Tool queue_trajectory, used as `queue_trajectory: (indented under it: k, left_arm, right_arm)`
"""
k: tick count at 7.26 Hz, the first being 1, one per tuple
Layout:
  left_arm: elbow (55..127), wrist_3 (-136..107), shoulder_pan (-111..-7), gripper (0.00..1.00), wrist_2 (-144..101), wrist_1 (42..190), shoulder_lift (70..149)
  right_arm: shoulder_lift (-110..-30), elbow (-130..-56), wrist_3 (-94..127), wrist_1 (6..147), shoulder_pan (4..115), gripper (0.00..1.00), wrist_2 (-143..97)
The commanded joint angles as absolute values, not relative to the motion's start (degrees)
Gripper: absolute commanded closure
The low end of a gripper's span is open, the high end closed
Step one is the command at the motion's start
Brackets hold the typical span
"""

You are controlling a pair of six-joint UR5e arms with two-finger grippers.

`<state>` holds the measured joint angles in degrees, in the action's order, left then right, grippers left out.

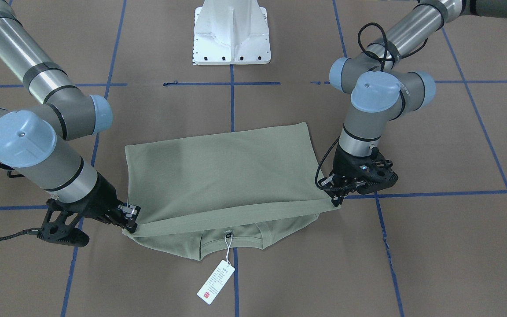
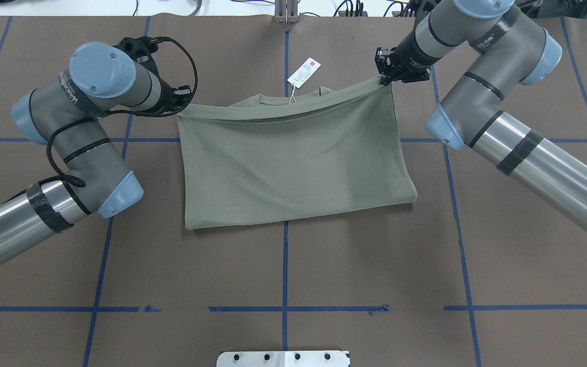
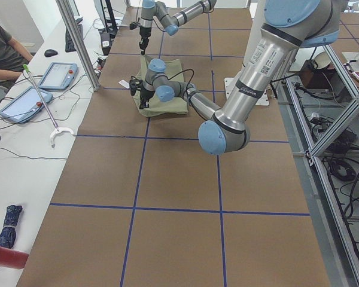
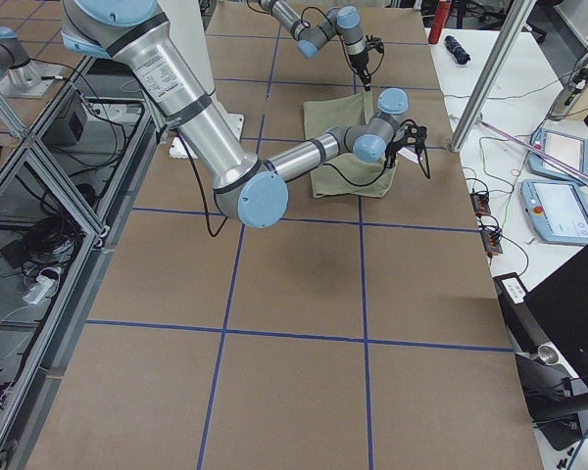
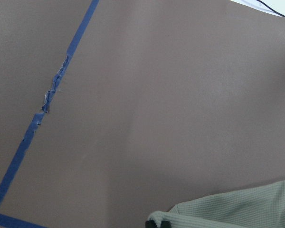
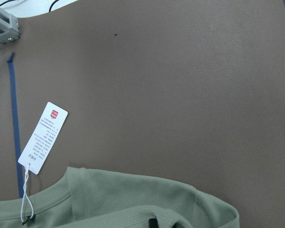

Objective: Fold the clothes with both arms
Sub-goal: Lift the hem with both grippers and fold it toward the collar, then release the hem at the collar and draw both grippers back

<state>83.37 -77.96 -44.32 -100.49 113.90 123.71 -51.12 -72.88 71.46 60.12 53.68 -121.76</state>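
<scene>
The pale sage-green shirt (image 1: 222, 167) lies on the brown table, folded, with its lower half drawn over toward the collar. It also shows in the overhead view (image 2: 293, 153). The collar and white hang tag (image 1: 216, 281) stick out past the stretched hem edge; the tag also shows overhead (image 2: 303, 72) and in the right wrist view (image 6: 42, 137). My left gripper (image 1: 336, 201) is shut on one corner of that hem edge and shows overhead (image 2: 180, 103). My right gripper (image 1: 131, 223) is shut on the other corner and shows overhead (image 2: 385, 79). The hem is taut between them, just above the table.
The white pedestal base (image 1: 231, 35) stands at the robot's side of the table. Blue tape lines (image 2: 285, 265) grid the brown cover. An operators' desk with tablets (image 3: 54, 75) and a metal post (image 3: 78, 42) border the far edge.
</scene>
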Motion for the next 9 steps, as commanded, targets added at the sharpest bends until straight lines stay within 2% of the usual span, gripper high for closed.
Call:
queue_trajectory:
  k: [1, 9]
  left_arm:
    - [80.43, -77.96, -44.30, 1.00, -100.46, 114.70, 125.68]
    - [80.07, -77.96, -44.30, 1.00, -100.46, 114.70, 126.30]
  right_arm:
    - [-51.06, -71.81, 71.46, 60.12, 53.70, 1.00, -121.02]
    - [-51.24, -71.19, 71.28, 59.86, 53.53, 1.00, -120.50]
